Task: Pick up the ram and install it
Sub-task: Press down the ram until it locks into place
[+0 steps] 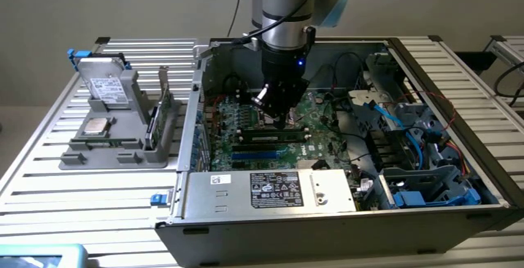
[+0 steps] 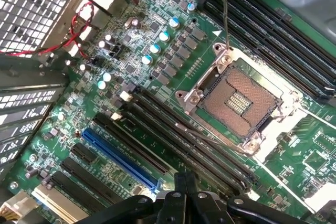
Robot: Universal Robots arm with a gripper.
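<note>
Your claw is clenched above the motherboard, away from the thin green ram stick in its grey holder; stiff, fragile, edge-grip only.

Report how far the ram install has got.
Done: nothing yet; the ram still lies in the grey holder outside the case. In hand: nothing is gripped; the hand is shut, its tip over the motherboard, away from the ram. Left: picking up the ram, carrying it to its slot and pressing it in.
</note>
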